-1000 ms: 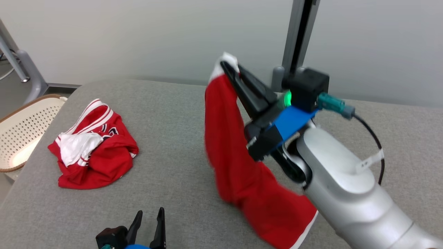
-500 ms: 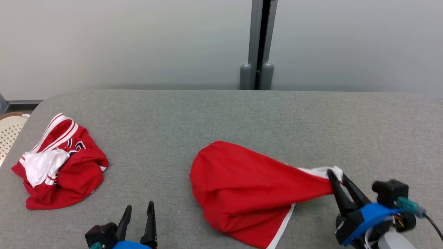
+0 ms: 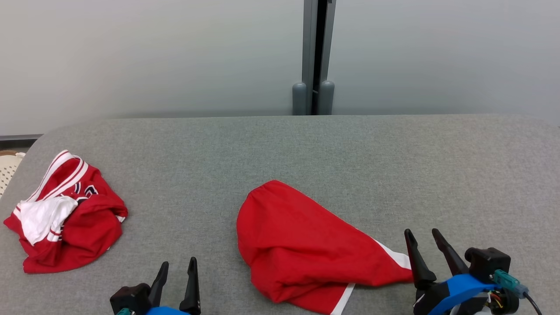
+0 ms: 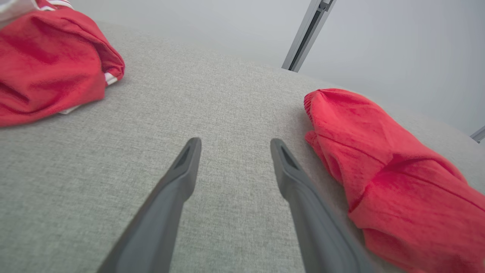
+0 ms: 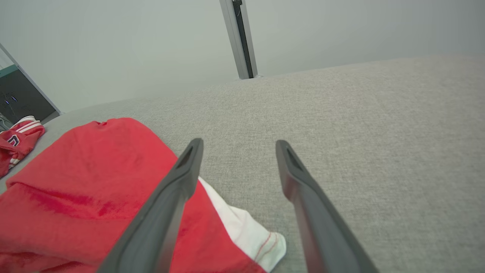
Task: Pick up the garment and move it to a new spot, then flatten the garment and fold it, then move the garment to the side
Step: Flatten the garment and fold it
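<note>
Both sets of fingers are spread wide and empty here: our left gripper and our right gripper. The rumpled red cloth garment with white trim lies just left of the right fingers. Farther off, left of the left fingers, there's a crumpled red-and-white jersey on the grey fabric tabletop.

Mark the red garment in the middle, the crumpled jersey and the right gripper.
red garment (image 3: 302, 245), head view, middle of its red cloth.
crumpled jersey (image 3: 87, 227), head view, lower red fold.
right gripper (image 3: 421, 232), head view, midway between its fingertips.
</note>
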Robot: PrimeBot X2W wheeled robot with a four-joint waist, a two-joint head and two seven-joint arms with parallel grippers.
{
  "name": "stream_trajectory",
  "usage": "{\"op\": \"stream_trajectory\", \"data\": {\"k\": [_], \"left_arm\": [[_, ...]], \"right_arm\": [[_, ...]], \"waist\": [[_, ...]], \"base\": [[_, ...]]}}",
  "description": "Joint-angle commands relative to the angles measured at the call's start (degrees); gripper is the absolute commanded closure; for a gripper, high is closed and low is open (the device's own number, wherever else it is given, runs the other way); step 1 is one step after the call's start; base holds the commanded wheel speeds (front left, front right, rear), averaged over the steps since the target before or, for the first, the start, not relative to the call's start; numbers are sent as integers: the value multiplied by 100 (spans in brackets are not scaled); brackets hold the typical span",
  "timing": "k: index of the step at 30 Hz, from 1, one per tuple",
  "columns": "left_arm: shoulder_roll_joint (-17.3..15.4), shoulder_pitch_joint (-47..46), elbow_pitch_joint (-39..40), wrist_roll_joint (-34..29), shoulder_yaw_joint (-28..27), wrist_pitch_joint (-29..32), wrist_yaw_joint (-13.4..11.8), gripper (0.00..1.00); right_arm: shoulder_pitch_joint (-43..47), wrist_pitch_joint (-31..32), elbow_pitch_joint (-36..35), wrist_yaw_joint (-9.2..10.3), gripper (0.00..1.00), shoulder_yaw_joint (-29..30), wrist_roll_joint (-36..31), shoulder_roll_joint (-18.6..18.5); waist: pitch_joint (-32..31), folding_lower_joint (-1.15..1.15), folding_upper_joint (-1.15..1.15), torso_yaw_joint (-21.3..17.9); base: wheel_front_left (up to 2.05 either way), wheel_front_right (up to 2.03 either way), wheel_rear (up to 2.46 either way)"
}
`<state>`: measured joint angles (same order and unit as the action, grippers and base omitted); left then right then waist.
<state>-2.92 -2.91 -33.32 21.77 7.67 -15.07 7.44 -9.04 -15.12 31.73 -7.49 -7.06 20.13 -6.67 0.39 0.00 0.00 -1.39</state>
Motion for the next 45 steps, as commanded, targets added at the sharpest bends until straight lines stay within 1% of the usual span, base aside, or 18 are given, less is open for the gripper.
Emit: {"op": "stream_trajectory", "data": {"k": [1,12,16,21,28,30,33,36,45], "left_arm": [[-3,-35,16,13,15,-15,8,0],[-2,-130,42,-24,48,-15,8,0],[-1,-127,58,-38,44,-15,8,0],[-1,-53,27,3,107,-15,8,0],[-2,-4,14,42,146,-15,8,0],[0,4,10,47,151,-15,8,0],[-1,-4,1,54,147,-15,8,0],[-1,-23,5,68,144,-15,8,0],[-2,-82,-12,83,152,-15,8,0]], "right_arm": [[104,-3,-35,0,0,30,-63,42],[96,-3,0,0,0,-4,-175,121],[109,-4,-45,0,0,-131,-227,139],[253,-3,-217,0,0,-882,-338,-8],[555,-3,-483,0,0,-2013,-207,-278],[586,-3,-470,0,0,-2348,-158,-398],[537,-3,-326,0,0,-2692,-96,-504],[368,-4,-111,0,0,-2850,-129,-500],[-107,51,819,0,0,-3085,-391,-246]], "waist": [[3,0,0,13],[28,0,0,45],[42,0,0,28],[54,0,0,34],[45,0,0,59],[41,0,0,63],[56,0,0,71],[93,0,0,82],[223,0,0,203]], "base": [[0,0,0],[0,0,0],[0,0,0],[0,0,0],[0,0,0],[0,0,0],[0,0,0],[0,0,0],[0,0,0]]}}
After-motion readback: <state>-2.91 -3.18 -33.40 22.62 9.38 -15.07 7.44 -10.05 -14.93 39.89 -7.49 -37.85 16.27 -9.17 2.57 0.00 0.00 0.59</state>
